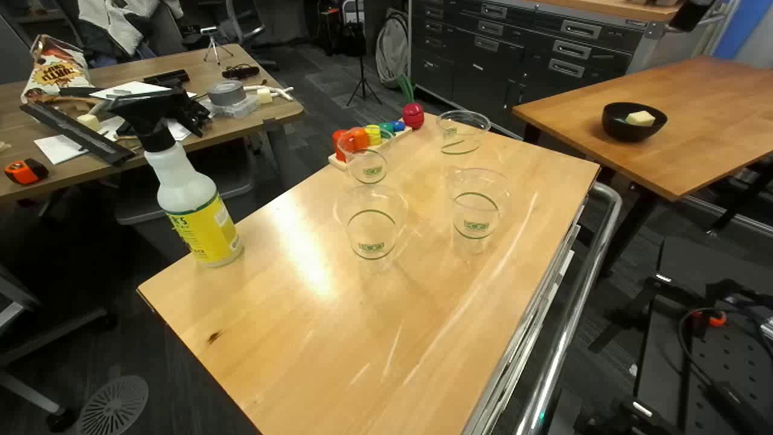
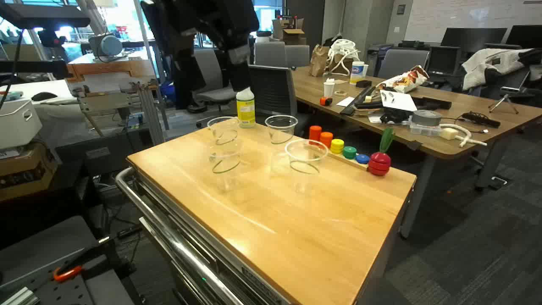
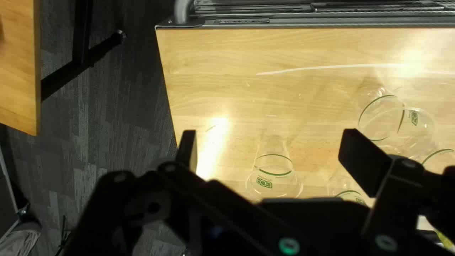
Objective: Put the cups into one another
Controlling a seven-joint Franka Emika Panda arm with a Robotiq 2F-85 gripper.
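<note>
Cups (image 1: 371,226): four, see-through, upright on the surface (image 1: 338,344), mouths up, standing apart; none nested.
Reason for mouths up: each tapers toward its base, so an upright cup should receive another's base directly.
Reason for spacing: the gaps probably leave room around each wall for gripping.
Claw (image 3: 269,145): spread wide, nothing in its grip; the width presumably allows descent astride a single cup.
Aligned cup (image 3: 273,174): appears within the claw's gap in the wrist view; the likely first pick, not confirmed.
Clearance: in an exterior view the claw (image 2: 212,94) is raised above the surface, touching no cup; exact depth over the group cannot be judged.
Task stage: judged as the start, with no cup lifted.
Spray bottle (image 1: 196,199): standing by the edge, well apart from the cups; probably set aside as not needed.
Stacking toy (image 1: 362,140): along the same edge, near a cup, in both exterior views; it may restrict approach from that side.
Radish toy (image 1: 413,116): just beside the stacking toy's end; presumably also set aside.
Next move: centre the claw over the chosen rim, lower, grip lightly, lift above a neighbouring rim, insert vertically.
Caution: transparent walls may mislead alignment; off-centre entry could tip the receiving cup.
</note>
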